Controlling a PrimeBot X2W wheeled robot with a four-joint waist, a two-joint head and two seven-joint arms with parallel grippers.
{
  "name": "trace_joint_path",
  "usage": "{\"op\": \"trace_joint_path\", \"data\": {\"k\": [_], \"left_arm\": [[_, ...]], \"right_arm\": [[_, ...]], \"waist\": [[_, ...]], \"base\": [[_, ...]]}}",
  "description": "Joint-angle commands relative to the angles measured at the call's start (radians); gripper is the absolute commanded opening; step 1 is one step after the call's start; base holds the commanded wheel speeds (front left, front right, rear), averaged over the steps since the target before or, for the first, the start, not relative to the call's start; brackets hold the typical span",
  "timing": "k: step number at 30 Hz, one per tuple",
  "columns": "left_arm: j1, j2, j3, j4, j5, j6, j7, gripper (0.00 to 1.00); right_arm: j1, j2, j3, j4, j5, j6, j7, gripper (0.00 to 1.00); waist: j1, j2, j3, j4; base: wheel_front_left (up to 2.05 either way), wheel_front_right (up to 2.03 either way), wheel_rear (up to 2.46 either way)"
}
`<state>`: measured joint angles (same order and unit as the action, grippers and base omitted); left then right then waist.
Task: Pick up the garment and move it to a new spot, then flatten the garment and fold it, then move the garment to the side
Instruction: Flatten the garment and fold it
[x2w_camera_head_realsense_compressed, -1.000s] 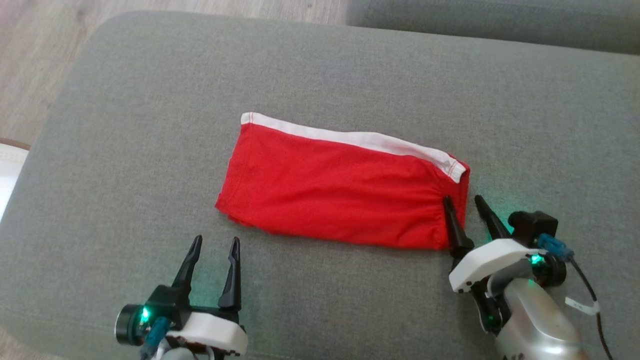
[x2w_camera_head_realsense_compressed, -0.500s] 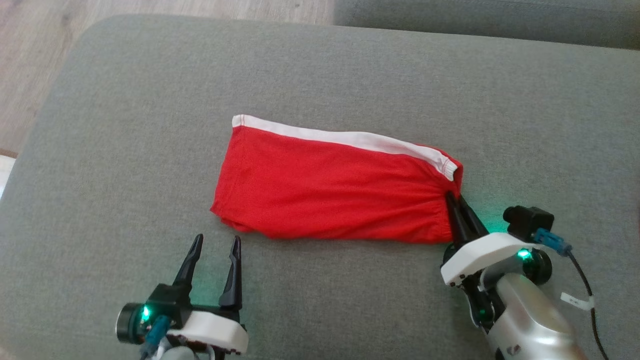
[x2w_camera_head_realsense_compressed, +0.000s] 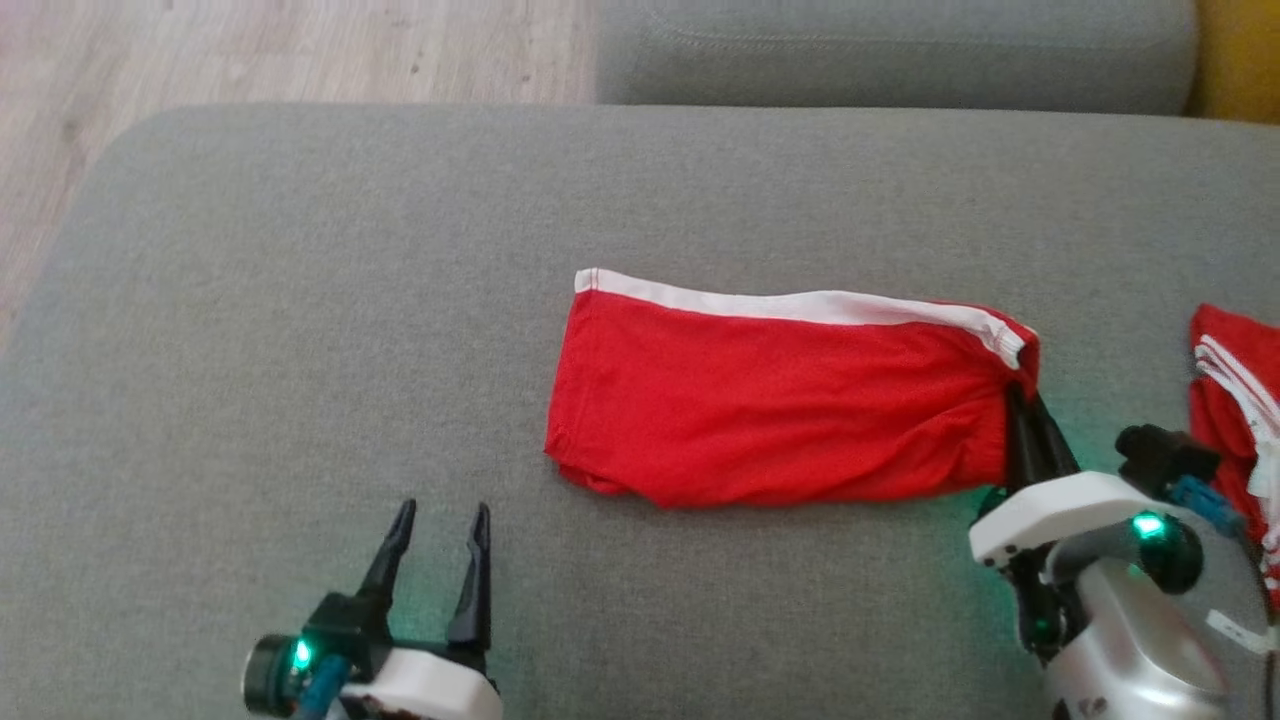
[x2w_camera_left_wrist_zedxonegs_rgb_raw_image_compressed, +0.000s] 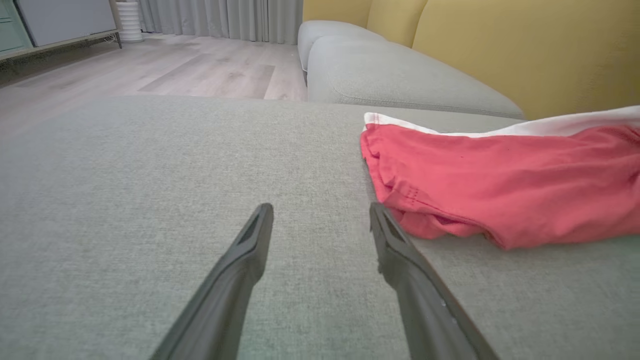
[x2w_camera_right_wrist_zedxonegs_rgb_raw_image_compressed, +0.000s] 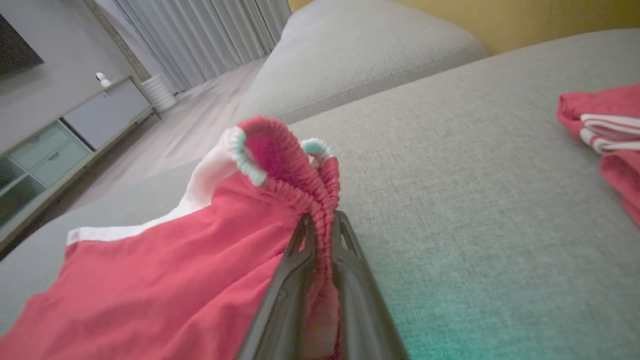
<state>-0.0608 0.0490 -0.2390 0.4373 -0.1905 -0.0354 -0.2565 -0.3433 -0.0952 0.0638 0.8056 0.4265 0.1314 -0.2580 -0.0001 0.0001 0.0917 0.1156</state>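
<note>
The left gripper (x2w_camera_head_realsense_compressed: 444, 510) sits low on the left. Its two dark fingers (x2w_camera_left_wrist_zedxonegs_rgb_raw_image_compressed: 250, 250) point up and stand wide apart, with nothing between them. The right gripper (x2w_camera_head_realsense_compressed: 1028, 415) is on the right. Its fingers are pressed close together and pinch the edge of the red garment (x2w_camera_head_realsense_compressed: 780, 410). Behind it is a white wrist piece (x2w_camera_head_realsense_compressed: 1050, 505) and a silver forearm (x2w_camera_head_realsense_compressed: 1130, 650).

soft even daylight, slight blur
</note>
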Motion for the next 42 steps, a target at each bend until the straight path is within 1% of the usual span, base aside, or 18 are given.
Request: {"op": "trace_joint_path", "data": {"k": [1, 5, 8, 9, 14, 18, 21, 23, 25, 27, 30, 33, 34, 37, 40, 42], "left_arm": [[-0.007, 0.001, 0.006, -0.015, -0.013, -0.003, -0.005, 1.0], [-0.001, 0.001, -0.02, 0.0, -0.024, 0.0, -0.005, 1.0], [-0.004, 0.001, -0.04, 0.012, -0.022, -0.003, -0.005, 1.0], [-0.004, 0.001, -0.04, 0.012, -0.022, -0.003, -0.005, 1.0], [-0.019, 0.001, -0.056, 0.014, -0.017, -0.005, -0.005, 1.0], [-0.027, 0.001, -0.078, 0.013, -0.02, -0.009, -0.005, 1.0], [-0.031, 0.001, -0.098, 0.013, -0.015, -0.02, -0.005, 1.0], [-0.034, 0.001, -0.099, 0.017, -0.009, -0.019, -0.005, 1.0], [-0.038, 0.001, -0.095, 0.017, -0.006, -0.019, -0.005, 1.0], [-0.04, 0.001, -0.088, 0.018, -0.007, -0.016, -0.005, 1.0], [-0.042, 0.001, -0.073, 0.013, -0.009, -0.008, -0.005, 1.0], [-0.041, 0.001, -0.053, 0.003, -0.006, -0.003, -0.005, 1.0], [-0.041, 0.001, -0.045, -0.002, -0.006, -0.003, -0.005, 1.0], [-0.046, 0.001, -0.02, -0.02, -0.001, 0.001, -0.005, 1.0], [-0.056, 0.001, 0.0, -0.033, 0.006, 0.002, -0.005, 1.0], [-0.061, 0.001, 0.014, -0.039, 0.011, 0.003, -0.005, 1.0]], "right_arm": [[-0.025, 0.017, 0.066, -0.049, 0.04, -0.001, 0.002, 0.0], [-0.028, 0.035, 0.172, -0.139, 0.171, -0.001, 0.053, 0.0], [-0.02, 0.042, 0.247, -0.218, 0.28, -0.001, 0.103, 0.0], [-0.02, 0.042, 0.247, -0.218, 0.28, -0.001, 0.103, 0.0], [-0.018, 0.044, 0.36, -0.304, 0.41, -0.001, 0.158, 0.0], [-0.049, 0.045, 0.428, -0.294, 0.438, -0.001, 0.144, 0.0], [-0.076, 0.045, 0.464, -0.254, 0.453, -0.001, 0.119, 0.0], [-0.095, 0.045, 0.48, -0.221, 0.47, -0.001, 0.095, 0.0], [-0.113, 0.045, 0.509, -0.198, 0.491, -0.001, 0.074, 1.0], [-0.131, 0.045, 0.531, -0.181, 0.516, -0.001, 0.051, 1.0], [-0.155, 0.045, 0.544, -0.142, 0.509, -0.001, 0.017, 1.0], [-0.169, 0.045, 0.513, -0.095, 0.453, -0.001, 0.0, 1.0], [-0.172, 0.044, 0.481, -0.075, 0.42, -0.001, -0.002, 1.0], [-0.154, 0.042, 0.327, -0.059, 0.276, -0.001, -0.003, 1.0], [-0.1, 0.041, 0.184, -0.079, 0.109, -0.001, -0.003, 1.0], [-0.062, 0.041, 0.106, -0.115, -0.002, -0.001, -0.003, 1.0]], "waist": [[0.0001, -0.0001, -0.012, -0.007], [0.0001, -0.0001, -0.018, 0.008], [0.0001, -0.0001, -0.018, 0.037], [0.0001, -0.0001, -0.018, 0.037], [0.0001, -0.0001, -0.012, 0.107], [0.0001, -0.0001, -0.004, 0.172], [0.0001, -0.0001, 0.003, 0.213], [0.0001, -0.0001, 0.006, 0.231], [0.0001, -0.0001, 0.008, 0.242], [0.0001, -0.0001, 0.008, 0.244], [0.0001, -0.0001, 0.003, 0.226], [0.0001, -0.0001, -0.003, 0.19], [0.0001, -0.0001, -0.005, 0.176], [0.0001, -0.0001, -0.011, 0.129], [0.0001, -0.0001, -0.019, 0.085], [0.0001, -0.0001, -0.024, 0.057]], "base": [[0.0, 0.0, 0.0], [0.0, 0.0, 0.0], [0.0, 0.0, 0.0], [0.0, 0.0, 0.0], [0.0, 0.0, 0.0], [0.0, 0.0, 0.0], [0.0, 0.0, 0.0], [0.0, 0.0, 0.0], [0.0, 0.0, 0.0], [0.0, 0.0, 0.0], [0.0, 0.0, 0.0], [0.0, 0.0, 0.0], [0.0, 0.0, 0.0], [0.0, 0.0, 0.0], [0.0, 0.0, 0.0], [0.0, 0.0, 0.0]]}}
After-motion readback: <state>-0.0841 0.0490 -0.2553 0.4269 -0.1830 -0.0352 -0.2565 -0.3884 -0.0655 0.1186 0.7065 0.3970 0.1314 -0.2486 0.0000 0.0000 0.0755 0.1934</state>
